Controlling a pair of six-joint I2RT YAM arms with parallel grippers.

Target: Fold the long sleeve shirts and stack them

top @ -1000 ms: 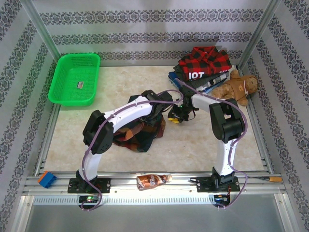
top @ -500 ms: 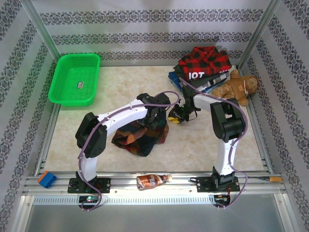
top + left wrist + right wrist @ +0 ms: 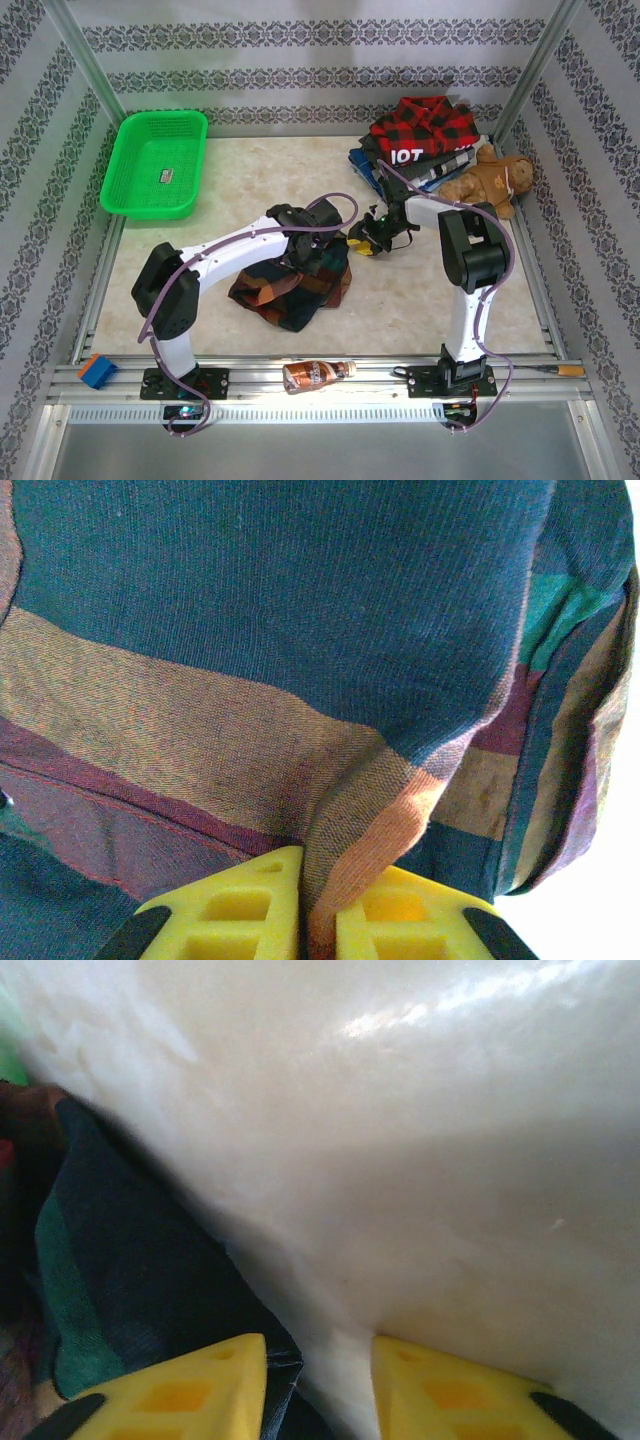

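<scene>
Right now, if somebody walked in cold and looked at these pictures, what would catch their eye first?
Probably the crumpled plaid shirt in the middle of the table, with the left gripper pinching a fold of it. Next comes the bright green basket at the far left. At the far right is the shirt pile, a red-black check shirt on top and a brown teddy bear beside it.
</scene>
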